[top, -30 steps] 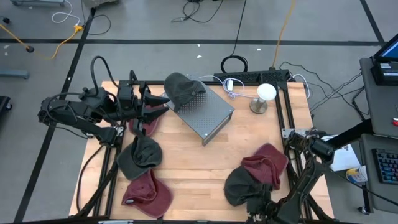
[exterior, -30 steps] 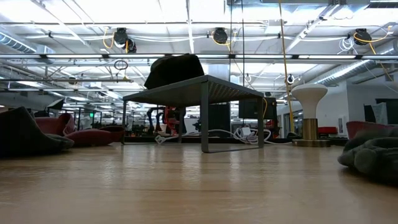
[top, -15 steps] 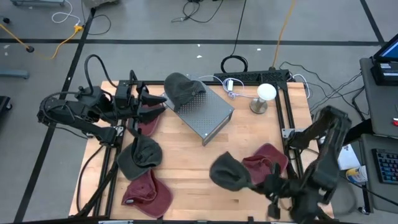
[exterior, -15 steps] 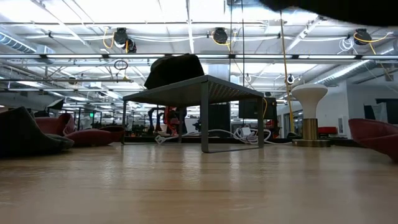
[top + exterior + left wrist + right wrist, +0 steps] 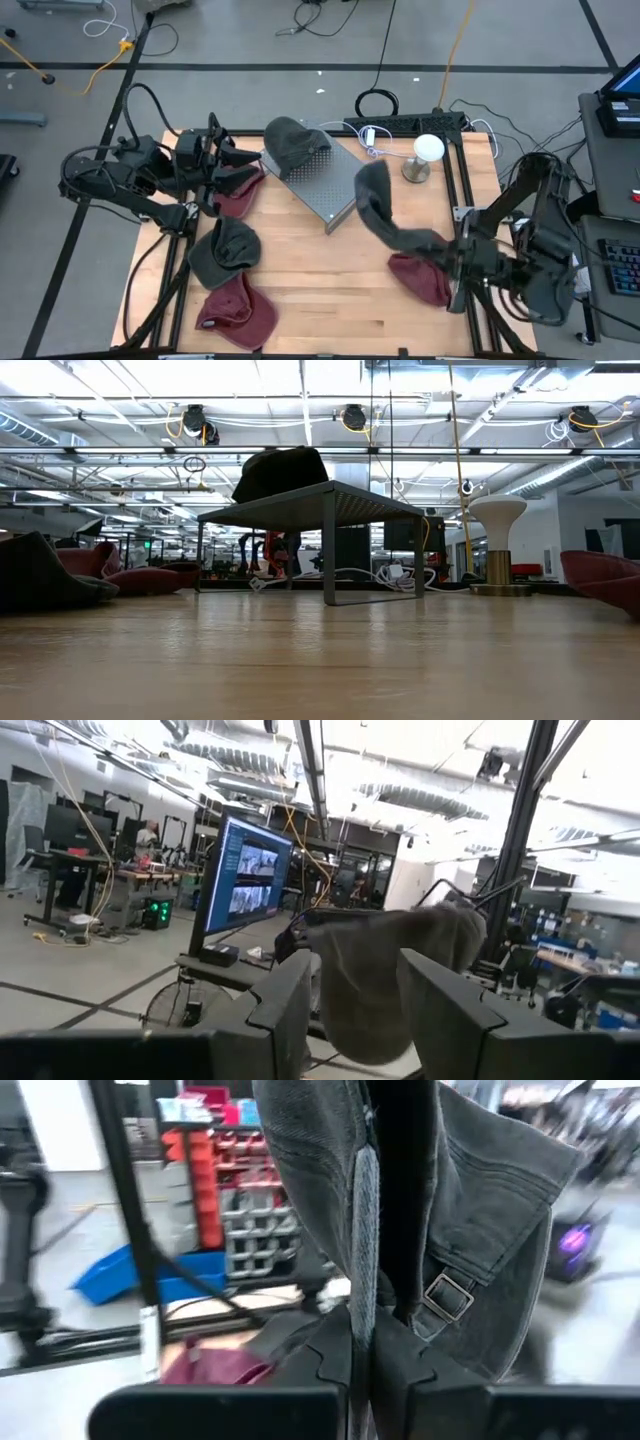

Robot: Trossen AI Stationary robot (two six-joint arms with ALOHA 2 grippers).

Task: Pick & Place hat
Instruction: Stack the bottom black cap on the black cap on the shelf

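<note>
My right gripper (image 5: pixel 446 250) is shut on a dark grey hat (image 5: pixel 383 208), held high over the table just right of the metal stand (image 5: pixel 335 185); its own wrist view shows the gripper (image 5: pixel 368 1348) and the hat (image 5: pixel 330 1170) close up. A second dark grey hat (image 5: pixel 291 142) lies on the stand's far end and also shows in the low view (image 5: pixel 284 470). My left gripper (image 5: pixel 236 160) is open and empty at the far left, over a maroon hat (image 5: pixel 236 192). Its wrist view (image 5: pixel 355 1010) looks toward the lifted hat (image 5: pixel 385 975). My right gripper pinches a fold of the grey hat's cloth (image 5: pixel 364 1285) between its two fingers, close to the back strap's buckle (image 5: pixel 447 1295). The hat is lifted clear of the table. In the high view it reaches from the fingers toward the stand.
A maroon hat (image 5: pixel 425 275) lies on the table under my right arm. A grey hat (image 5: pixel 224 250) and a maroon hat (image 5: pixel 238 312) lie near the left front. A white mushroom-shaped stand (image 5: pixel 427 152) is at the far right. Cables run along the far edge.
My right gripper has risen from the near right of the table and gone toward the far edge and the stand, carrying the grey hat. The hat lay on the table beside the maroon one; now it hangs clear, well above the table.
</note>
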